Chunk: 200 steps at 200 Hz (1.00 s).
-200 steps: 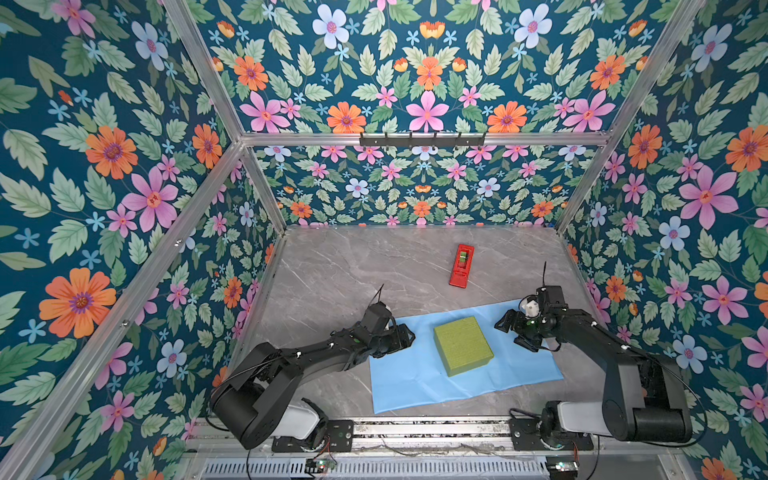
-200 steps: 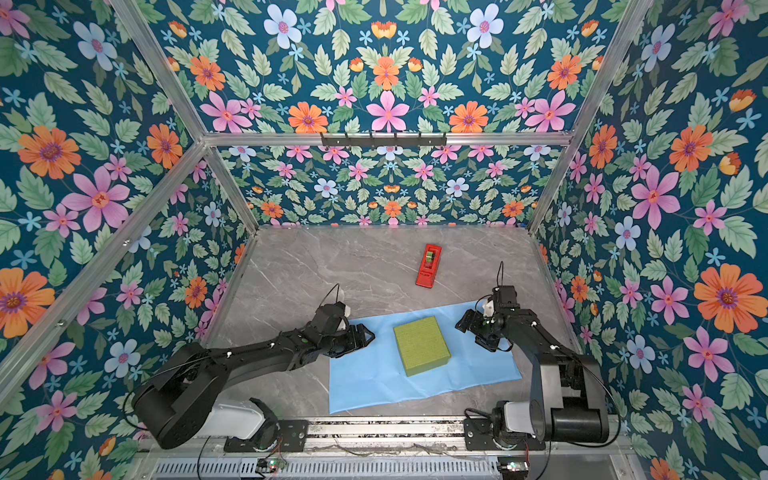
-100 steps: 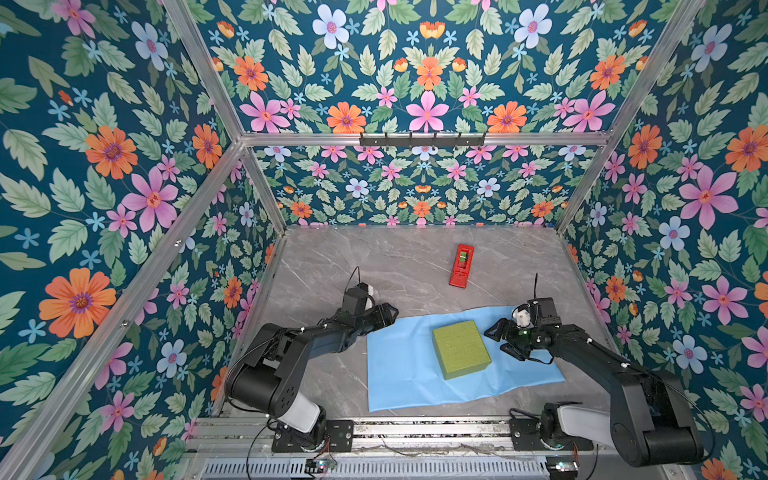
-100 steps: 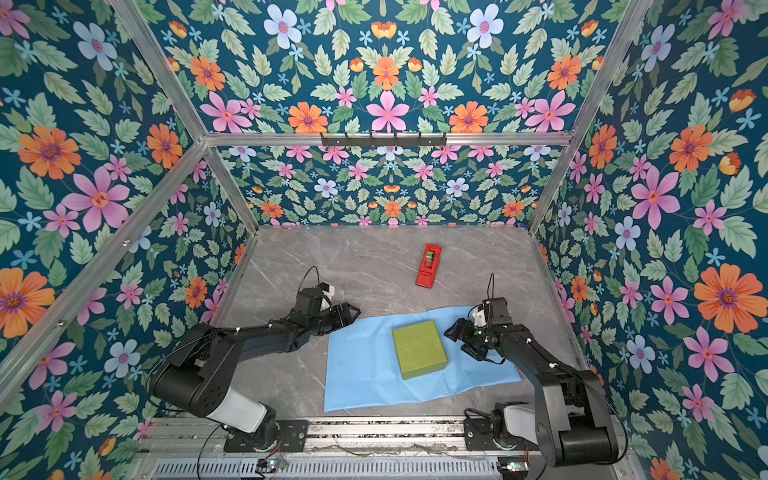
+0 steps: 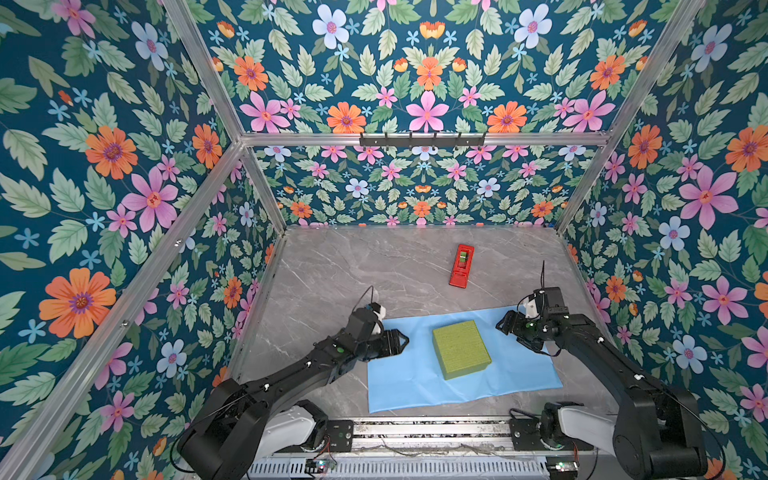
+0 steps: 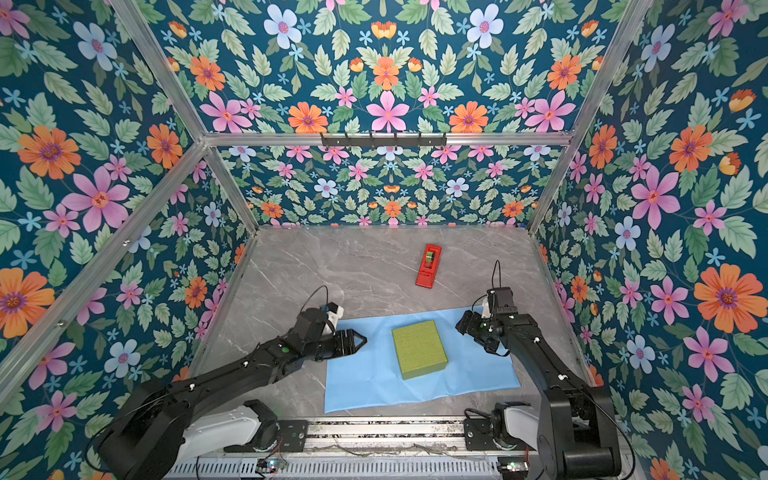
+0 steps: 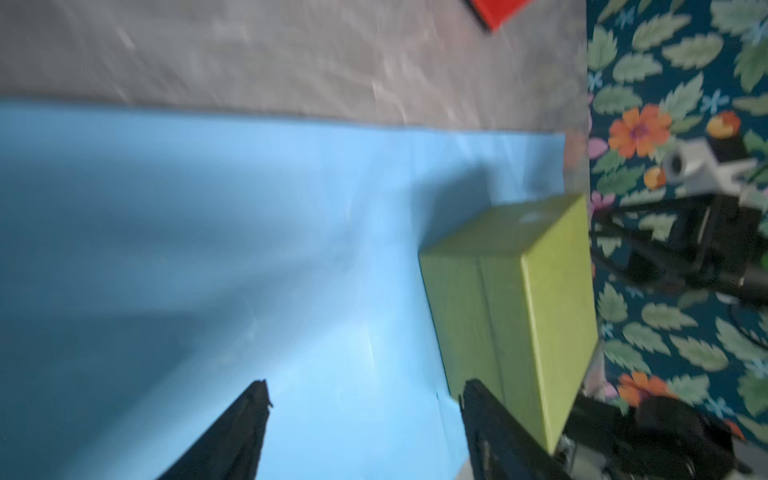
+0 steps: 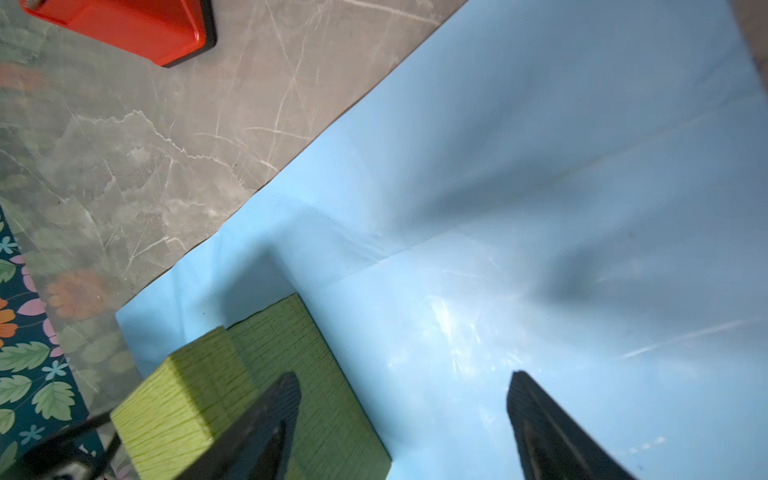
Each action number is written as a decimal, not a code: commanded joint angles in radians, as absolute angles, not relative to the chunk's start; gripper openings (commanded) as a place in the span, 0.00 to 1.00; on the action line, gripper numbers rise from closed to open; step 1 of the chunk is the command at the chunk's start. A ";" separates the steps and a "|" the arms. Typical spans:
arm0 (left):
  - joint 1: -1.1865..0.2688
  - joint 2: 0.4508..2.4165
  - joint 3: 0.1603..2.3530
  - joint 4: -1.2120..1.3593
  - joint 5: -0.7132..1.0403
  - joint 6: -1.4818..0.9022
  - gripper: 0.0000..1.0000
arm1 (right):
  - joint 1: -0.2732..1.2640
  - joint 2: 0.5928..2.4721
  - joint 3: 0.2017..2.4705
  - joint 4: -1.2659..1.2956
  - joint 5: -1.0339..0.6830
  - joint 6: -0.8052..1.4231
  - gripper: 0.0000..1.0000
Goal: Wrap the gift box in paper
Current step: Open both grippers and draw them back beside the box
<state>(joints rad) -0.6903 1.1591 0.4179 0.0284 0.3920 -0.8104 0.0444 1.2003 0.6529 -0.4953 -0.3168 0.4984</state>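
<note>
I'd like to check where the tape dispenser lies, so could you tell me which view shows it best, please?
Both top views: the red tape dispenser shows whole and sharp, beyond the paper. The right wrist view catches only one cropped end; the left wrist view, a blurred corner.

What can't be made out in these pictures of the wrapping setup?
- Underside of the paper: faces the table in every view.
- Paper beneath the gift box: covered by the box.
- Red tape dispenser: cut off by the frame edge in both wrist views; its tape too small in both top views.
- Gift box texture in the left wrist view: blurred.
- Whether the left gripper touches the paper: unclear in every view.
</note>
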 commanded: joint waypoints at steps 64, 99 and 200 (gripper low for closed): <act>-0.606 1.319 0.403 -0.042 0.434 -0.750 0.56 | 0.044 1.246 0.672 -0.511 -0.298 0.453 0.81; -0.509 1.337 0.405 -0.060 0.397 -0.692 0.52 | 0.043 1.261 0.694 -0.512 -0.300 0.451 0.81; -0.272 1.460 0.442 -0.034 0.340 -0.571 0.49 | 0.069 1.349 0.725 -0.441 -0.459 0.497 0.77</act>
<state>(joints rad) -0.2977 1.4635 0.4740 0.1593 0.4786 -0.5995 0.0505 1.3338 0.7151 -0.4465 -0.4145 0.4938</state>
